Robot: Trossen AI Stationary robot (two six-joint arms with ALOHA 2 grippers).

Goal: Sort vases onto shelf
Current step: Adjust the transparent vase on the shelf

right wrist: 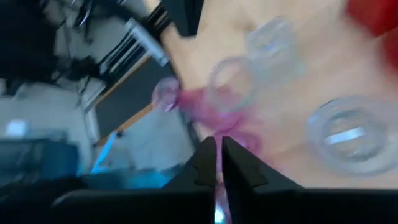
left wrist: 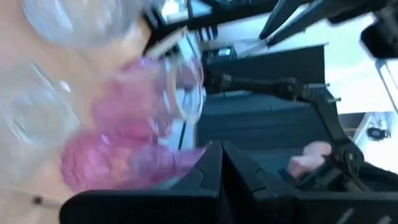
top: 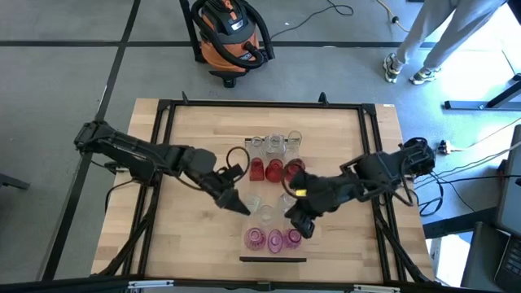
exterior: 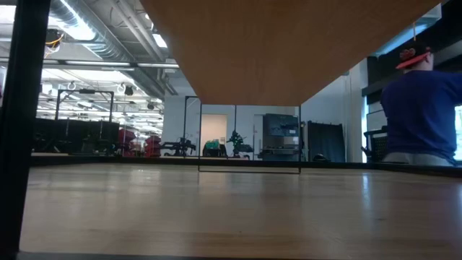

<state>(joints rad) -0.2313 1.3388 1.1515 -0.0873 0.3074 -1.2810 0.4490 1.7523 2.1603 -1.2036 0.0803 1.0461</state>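
From above we see the vases grouped around the middle of the wooden tabletop (top: 195, 244): a row of clear vases (top: 274, 144) toward twelve o'clock, a row of deep red vases (top: 274, 169) just below them, a few more clear vases (top: 266, 213) near the centre, and three pink vases (top: 274, 239) in a row toward six o'clock. Just past the pink row, at six o'clock, lies a dark narrow strip (top: 273, 260); we cannot tell whether it is part of the shelf. The left gripper (top: 242, 207) reaches in from nine o'clock and its tip sits just beside the small clear vases in the centre; in the left wrist view its fingers (left wrist: 211, 171) are pressed together with nothing between them, and a pink vase (left wrist: 124, 143) lies blurred just ahead. The right gripper (top: 295, 228) comes in from three o'clock and hangs over the right end of the pink row; in the right wrist view its fingers (right wrist: 208, 163) stand almost together with a thin slit, and we cannot tell if anything is pinched there. In the low view a wooden underside (exterior: 289, 43) fills the top, and a person in a blue top (exterior: 422, 119) stands at three o'clock. Beyond the table at twelve o'clock an orange shop vacuum (top: 230, 34) stands on the floor.
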